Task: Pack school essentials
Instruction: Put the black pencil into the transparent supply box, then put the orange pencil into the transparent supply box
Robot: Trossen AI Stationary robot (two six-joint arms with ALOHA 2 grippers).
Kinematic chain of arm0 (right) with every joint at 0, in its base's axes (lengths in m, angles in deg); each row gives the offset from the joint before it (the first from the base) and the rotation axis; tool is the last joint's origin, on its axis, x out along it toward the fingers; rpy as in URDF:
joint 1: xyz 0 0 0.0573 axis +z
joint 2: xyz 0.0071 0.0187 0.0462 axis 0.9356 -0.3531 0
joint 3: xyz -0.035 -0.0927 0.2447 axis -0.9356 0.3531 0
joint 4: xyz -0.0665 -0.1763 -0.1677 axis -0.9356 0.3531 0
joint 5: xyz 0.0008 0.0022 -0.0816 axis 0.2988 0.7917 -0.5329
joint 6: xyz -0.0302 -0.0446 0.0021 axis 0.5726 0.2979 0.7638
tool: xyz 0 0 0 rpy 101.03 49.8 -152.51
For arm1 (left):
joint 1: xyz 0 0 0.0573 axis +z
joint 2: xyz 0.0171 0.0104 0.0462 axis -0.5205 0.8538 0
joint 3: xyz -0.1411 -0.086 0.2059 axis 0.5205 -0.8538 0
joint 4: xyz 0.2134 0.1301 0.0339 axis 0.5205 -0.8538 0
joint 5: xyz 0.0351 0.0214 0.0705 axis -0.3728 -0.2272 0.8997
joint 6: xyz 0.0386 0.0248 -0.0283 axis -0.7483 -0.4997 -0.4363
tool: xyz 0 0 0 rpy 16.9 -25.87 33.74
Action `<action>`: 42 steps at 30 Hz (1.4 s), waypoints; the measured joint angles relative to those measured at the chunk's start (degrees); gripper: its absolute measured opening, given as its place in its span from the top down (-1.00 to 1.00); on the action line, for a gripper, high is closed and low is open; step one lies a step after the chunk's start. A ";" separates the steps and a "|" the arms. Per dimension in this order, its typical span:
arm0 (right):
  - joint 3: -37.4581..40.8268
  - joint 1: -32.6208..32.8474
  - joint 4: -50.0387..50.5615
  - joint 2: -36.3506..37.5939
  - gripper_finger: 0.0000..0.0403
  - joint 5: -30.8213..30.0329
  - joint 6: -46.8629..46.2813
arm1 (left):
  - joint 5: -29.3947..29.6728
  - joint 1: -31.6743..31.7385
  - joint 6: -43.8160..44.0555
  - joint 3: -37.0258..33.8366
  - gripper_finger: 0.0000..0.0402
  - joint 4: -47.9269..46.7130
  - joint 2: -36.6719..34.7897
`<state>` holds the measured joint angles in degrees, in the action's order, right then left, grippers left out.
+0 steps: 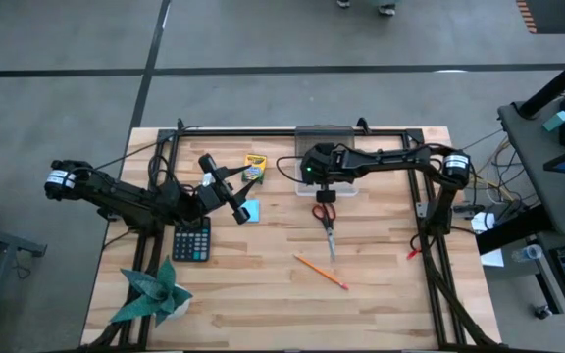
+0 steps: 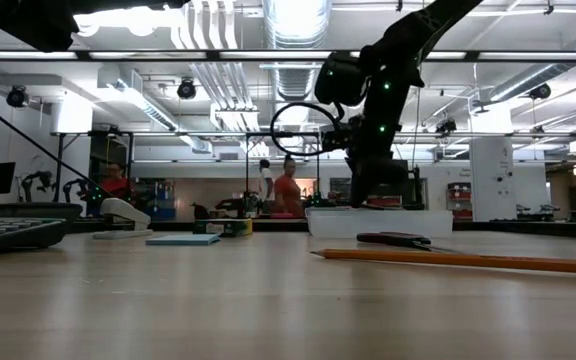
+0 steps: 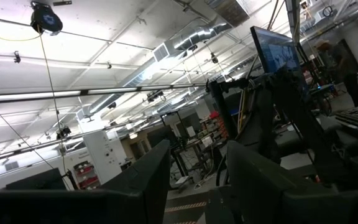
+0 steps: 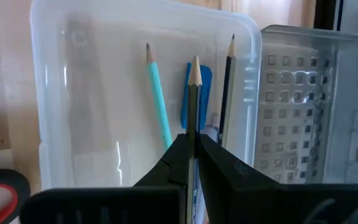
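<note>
My right gripper (image 4: 191, 140) hangs over a clear plastic box (image 1: 304, 191), slanting down, shut on a dark pencil (image 4: 195, 93). In the box lie a teal pencil (image 4: 157, 99), another dark pencil (image 4: 227, 93) and a blue piece (image 4: 205, 87). Red-handled scissors (image 1: 324, 218) and an orange pencil (image 1: 322, 272) lie on the table near the box. A light-blue note pad (image 1: 251, 211) and a crayon box (image 1: 254, 167) lie beside my left gripper (image 1: 235, 204). That gripper is open, raised and pointing slightly upward, with nothing between its fingers (image 3: 148, 180). My right gripper pinches the dark pencil's shaft (image 4: 194, 127) between its two fingers. They come slanting down from above, and the pencil runs on ahead of them, along them. Its sharpened tip (image 4: 195, 62) points into the box. I cannot tell whether the tip touches the box floor.
The box's lid (image 4: 309, 106) lies beside the box on its far side. A black calculator (image 1: 192, 238) and a green succulent-like plant (image 1: 155, 292) sit at the near left. A black frame (image 1: 430, 226) borders the table. People stand in the room behind.
</note>
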<state>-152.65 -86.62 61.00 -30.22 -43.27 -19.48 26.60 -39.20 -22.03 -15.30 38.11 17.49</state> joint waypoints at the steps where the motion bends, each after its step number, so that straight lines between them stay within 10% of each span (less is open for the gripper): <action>1: 0.00 0.00 -0.05 0.01 0.94 -0.10 0.00 | 0.01 0.00 0.00 0.00 0.30 0.00 -0.01; 13: -0.20 0.00 0.11 0.04 0.91 -0.21 -1.62 | 0.01 0.01 0.00 0.00 0.30 0.01 0.00; 27: -0.82 0.02 0.19 0.29 0.28 -0.30 -3.48 | 0.00 0.00 0.00 0.00 0.30 0.02 0.00; 42: 0.71 3.36 3.24 8.98 0.33 0.18 -11.37 | 0.00 0.00 0.02 0.00 0.30 0.04 0.00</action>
<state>-151.94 -83.26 64.24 -21.24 -43.08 -30.85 26.60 -39.20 -22.01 -15.30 38.16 17.49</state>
